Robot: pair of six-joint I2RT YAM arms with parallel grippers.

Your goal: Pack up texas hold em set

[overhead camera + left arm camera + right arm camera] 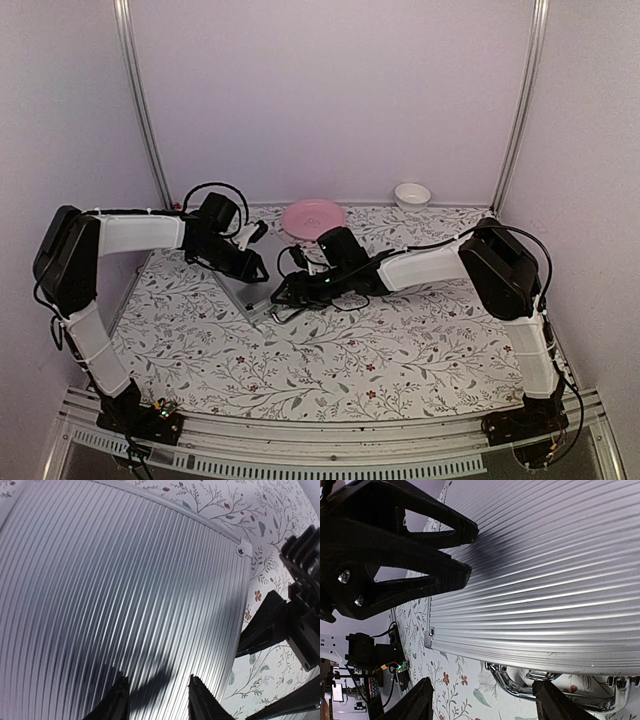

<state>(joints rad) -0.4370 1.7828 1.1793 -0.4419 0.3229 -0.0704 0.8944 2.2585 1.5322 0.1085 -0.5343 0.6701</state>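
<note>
Pale lilac walls and two aluminium posts close in the surface point(330, 370), which is covered with a white cloth printed with leafy twigs and small red flowers. At its far edge sit a pink plate point(313, 215) and, further right against the wall, a small white bowl point(412, 194).

The silver aluminium case point(125, 580) lies flat on the cloth a little left of centre, just on the near side of the pink plate. Its ribbed lid is shut and faces up. In the overhead view both arms hide part of it, and much of the silver lid shows between and below them. A riveted corner piece point(243, 550) marks the end of one side of the lid. The chrome handle point(515, 690) lies along one edge of the case, close over the cloth.

The left gripper point(159, 680) hangs over the lid and throws a dark shadow on the ribs. Its fingers point(120, 702) stand apart with nothing between them. Whether they touch the lid cannot be told.

The right gripper point(485, 682) reaches in from the right to the handle edge of the case. Its fingers point(420, 702) are spread wide. One end of the handle and a patch of cloth show in the gap between them, and one finger crosses in front of the chrome bar without closing on it. The two grippers are near each other above the case, apart.
</note>
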